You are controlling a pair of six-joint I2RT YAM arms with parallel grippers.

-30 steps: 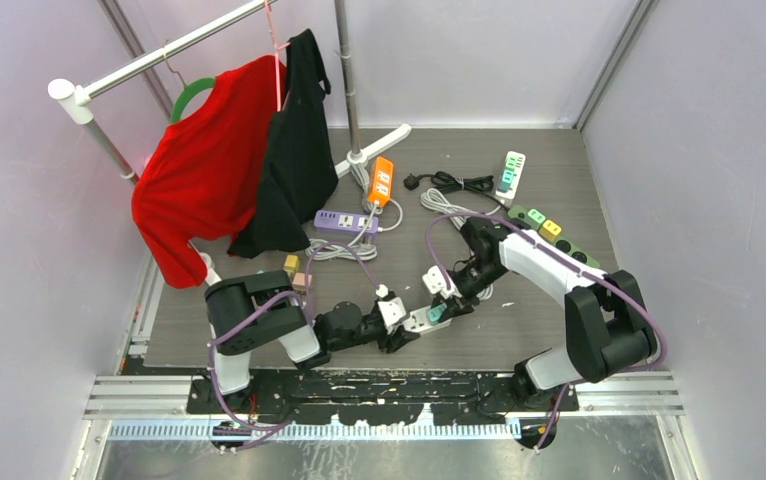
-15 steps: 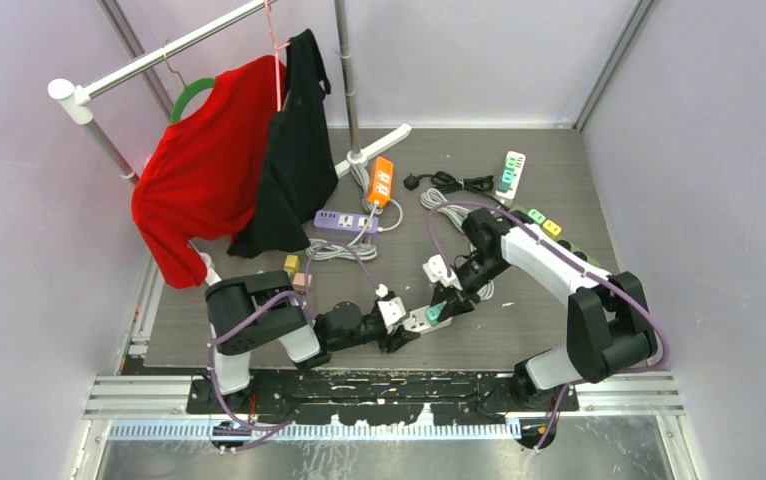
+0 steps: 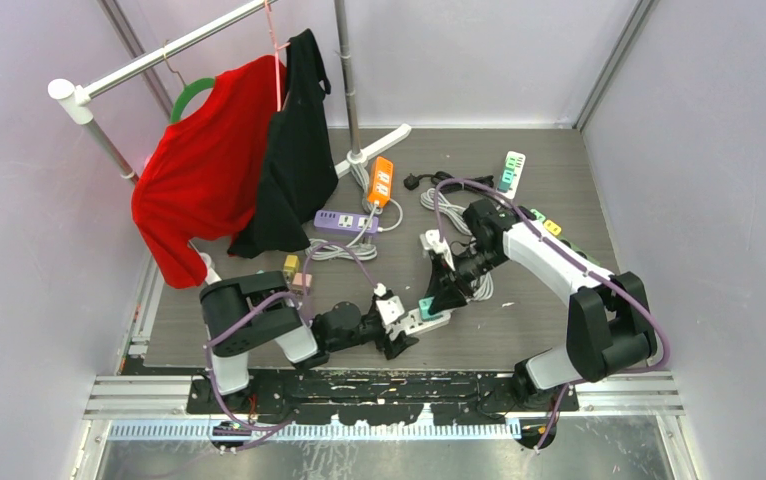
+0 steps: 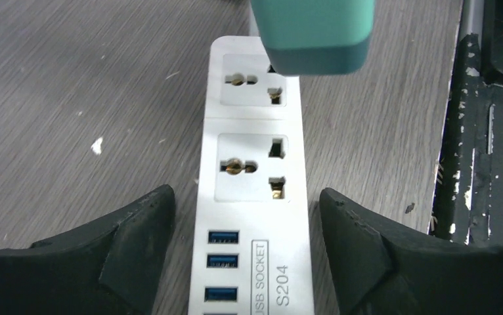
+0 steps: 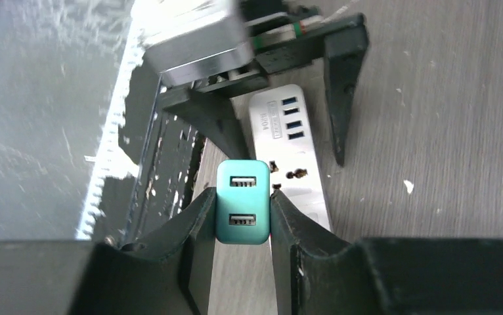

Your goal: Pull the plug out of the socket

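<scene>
A white power strip [image 3: 429, 322] lies on the grey floor near the front edge. My left gripper [image 3: 395, 326] is open, its fingers astride the strip [image 4: 252, 203] with a small gap on each side. My right gripper [image 3: 437, 298] is shut on a teal USB plug [image 5: 242, 202], one finger on each side. The plug [image 4: 311, 33] hangs just above the strip's far end. Both sockets seen in the left wrist view are empty. In the right wrist view the strip [image 5: 295, 151] lies below and beyond the plug.
Orange [image 3: 381, 181], purple [image 3: 346, 220], white-green [image 3: 511, 172] and green-yellow [image 3: 549, 228] power strips lie further back with coiled cables [image 3: 449, 205]. A rack with a red shirt [image 3: 204, 165] and black garment [image 3: 294, 150] stands back left. Black base rail [image 4: 485, 131] runs beside the strip.
My right gripper has risen and swung back-left with the teal plug, which has come away from the strip's socket. The left gripper and strip have barely moved.
</scene>
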